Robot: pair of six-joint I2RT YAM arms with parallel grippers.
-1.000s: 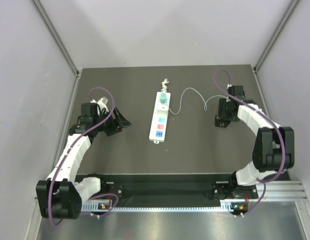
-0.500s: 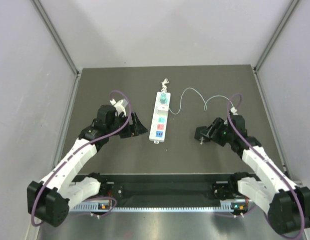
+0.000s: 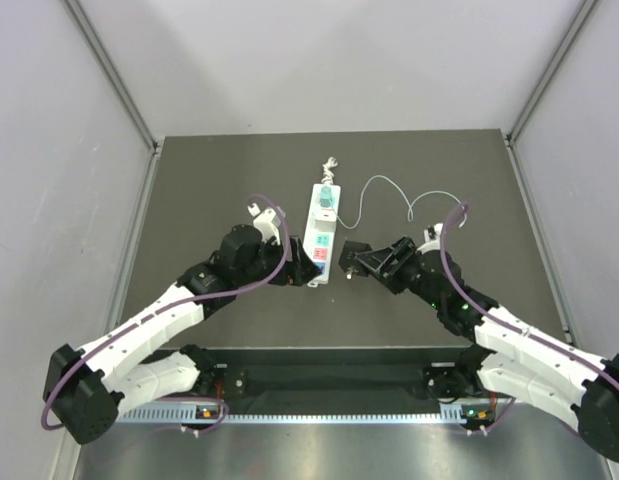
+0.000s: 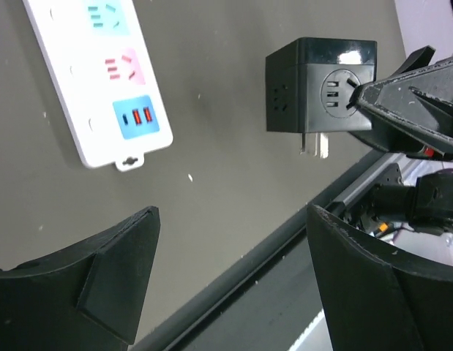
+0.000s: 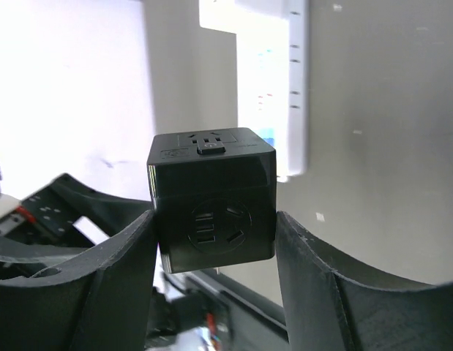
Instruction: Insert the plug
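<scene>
The plug (image 3: pixel 329 196) is hanging beside the near end of the strip (image 3: pixel 322 238). The white charger's thin cable (image 3: pixel 384 183) is running off to the right over the table (image 3: pixel 209 180). Both grippers are working at the near end of the strip, and the plug is held between the right gripper's fingers. Both wrist views are showing the plug in a way I can make out.

The left gripper (image 3: pixel 297 270) is hanging at the left side of the strip's near end. In the left wrist view its fingers (image 4: pixel 116 285) are standing wide apart and are holding nothing. Only the bare table is showing between them, and the near end of the strip is lying ahead and to the left.

The right gripper (image 3: pixel 364 258) is holding the plug, a black cube (image 3: pixel 351 250). In the right wrist view its fingers (image 5: pixel 321 278) are pressing on two opposite sides of the cube, about half closed. The cube is showing a round socket face to that camera, and two metal prongs (image 4: pixel 314 145) are sticking out of another face. It is hanging just beside the right edge of the strip's near end, not touching it, opposite the left gripper.
</scene>
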